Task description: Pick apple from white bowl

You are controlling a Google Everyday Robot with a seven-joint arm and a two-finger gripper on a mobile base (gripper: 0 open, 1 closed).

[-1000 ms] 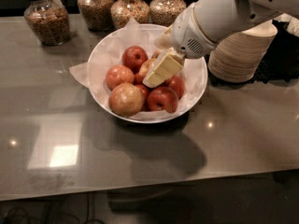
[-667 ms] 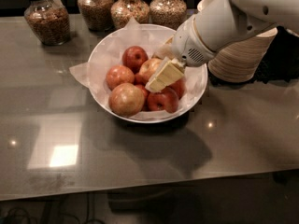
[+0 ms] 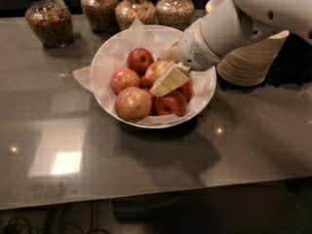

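Inside the white bowl (image 3: 103,55), the pincer (image 3: 166,81) sits among the apples (image 3: 132,103), its jaws part open.

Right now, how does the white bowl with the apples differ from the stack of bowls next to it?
The white bowl is single, wide, paper-lined and holds apples; the stacked beige bowls nest into a taller ribbed pile. The pincer hangs over the white bowl's apples, not over the stacked beige bowls. Both stand on the table.
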